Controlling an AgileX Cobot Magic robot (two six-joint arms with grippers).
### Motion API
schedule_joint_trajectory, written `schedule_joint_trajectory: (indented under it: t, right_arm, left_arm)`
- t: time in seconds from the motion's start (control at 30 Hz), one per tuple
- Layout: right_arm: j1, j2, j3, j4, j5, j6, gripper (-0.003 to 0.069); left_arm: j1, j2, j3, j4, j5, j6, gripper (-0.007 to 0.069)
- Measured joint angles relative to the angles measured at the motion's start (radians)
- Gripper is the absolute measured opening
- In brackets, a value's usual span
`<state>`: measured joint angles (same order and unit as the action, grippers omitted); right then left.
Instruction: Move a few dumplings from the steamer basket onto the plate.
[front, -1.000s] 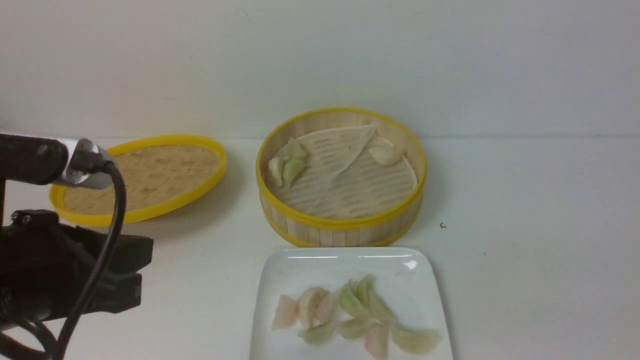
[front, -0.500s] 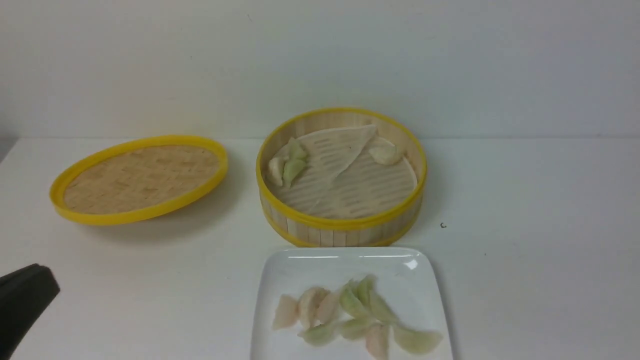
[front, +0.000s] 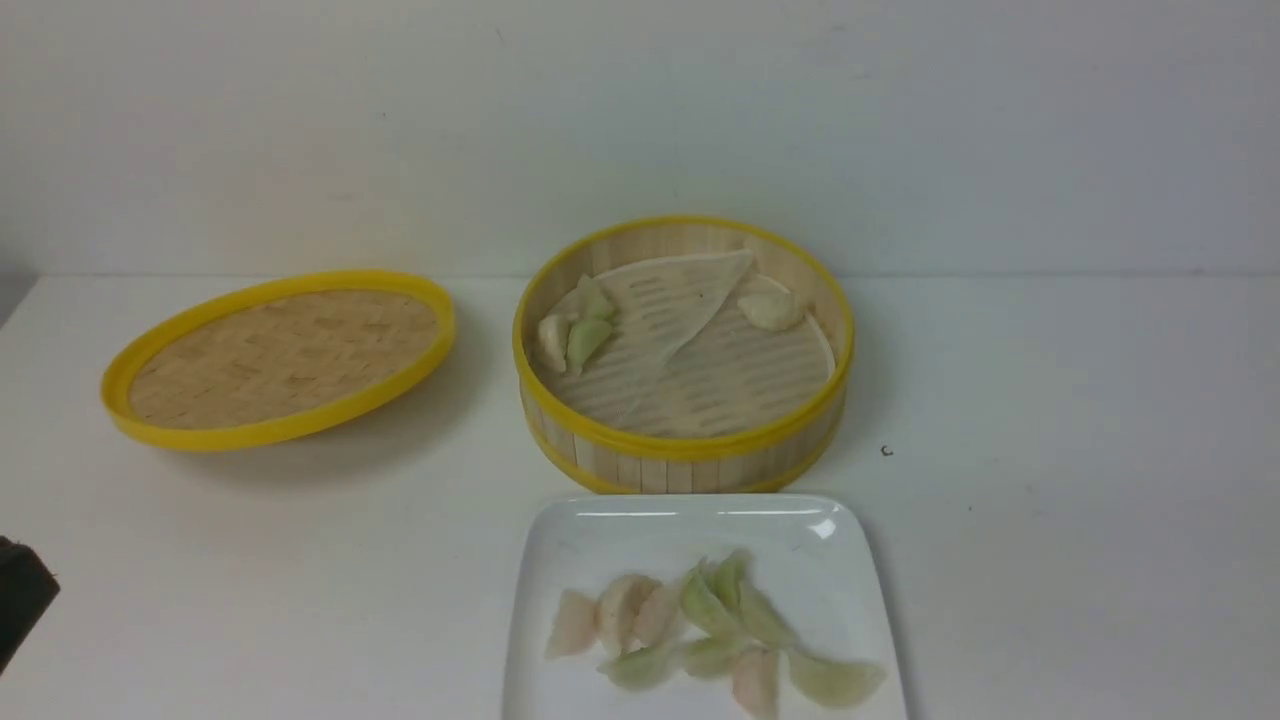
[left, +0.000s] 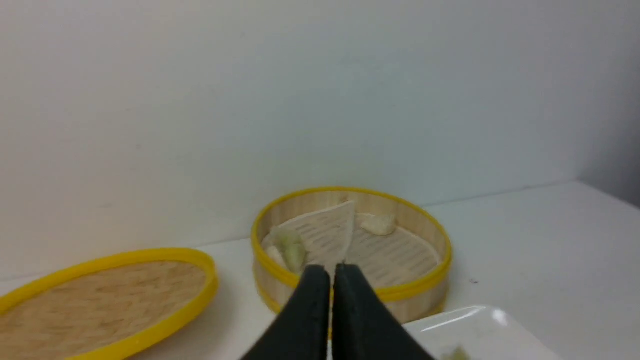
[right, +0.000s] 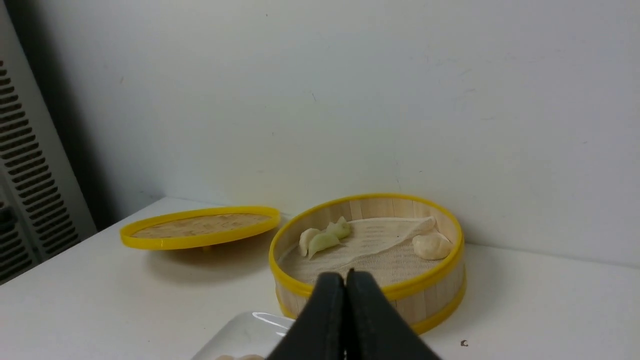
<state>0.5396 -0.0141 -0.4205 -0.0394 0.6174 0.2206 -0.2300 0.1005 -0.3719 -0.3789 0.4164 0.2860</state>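
Right, the dumplings (front: 715, 625) first: a loose cluster of pinkish and pale green ones lies on the plate (front: 590, 540), which sits just in front of the steamer basket (front: 680, 455), on the robot's side of it, almost touching its wall. Inside the basket a small huddle of green and whitish dumplings (front: 572, 325) presses against the left wall, and a single whitish dumpling (front: 770, 310) rests at the back right. Between them the paper liner (front: 690, 290) is folded over on itself, leaving bare slats along the right of the floor. Off to the basket's left lies the flat woven lid (front: 280, 355), apart from it and tilted, its right edge raised. Just right of the basket there's a tiny dark mark (front: 885, 451) on the white table (front: 1050, 500). Now the arms: the left gripper (left: 331, 272) hangs on the near side of the basket, jaws pressed together with nothing between them. The right gripper (right: 346, 277) is likewise on the near side of the basket, clamped tight and empty. A sliver of black hardware (front: 20, 600) pokes in well left of the basket, too little to identify.
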Motion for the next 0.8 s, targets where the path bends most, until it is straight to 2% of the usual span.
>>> schedule_joint_trajectory:
  t: [0.1, 0.17, 0.3, 0.5, 0.8]
  right_arm:
    - [0.000, 0.000, 0.000, 0.000, 0.000, 0.000, -0.0015]
    - [0.000, 0.000, 0.000, 0.000, 0.000, 0.001, -0.0015]
    - [0.000, 0.000, 0.000, 0.000, 0.000, 0.002, -0.0015]
    - [0.000, 0.000, 0.000, 0.000, 0.000, 0.002, -0.0015]
    - [0.000, 0.000, 0.000, 0.000, 0.000, 0.002, -0.0015]
  left_arm:
    - [0.039, -0.020, 0.060, 0.060, -0.046, -0.001, -0.0006]
    - [0.107, -0.052, 0.166, 0.116, -0.112, -0.029, -0.0006]
    - [0.172, -0.099, 0.337, 0.203, -0.172, -0.078, -0.0006]
    - [0.180, -0.112, 0.401, 0.292, -0.064, -0.090, -0.0006]
    - [0.180, -0.112, 0.401, 0.298, -0.043, -0.090, -0.0006]
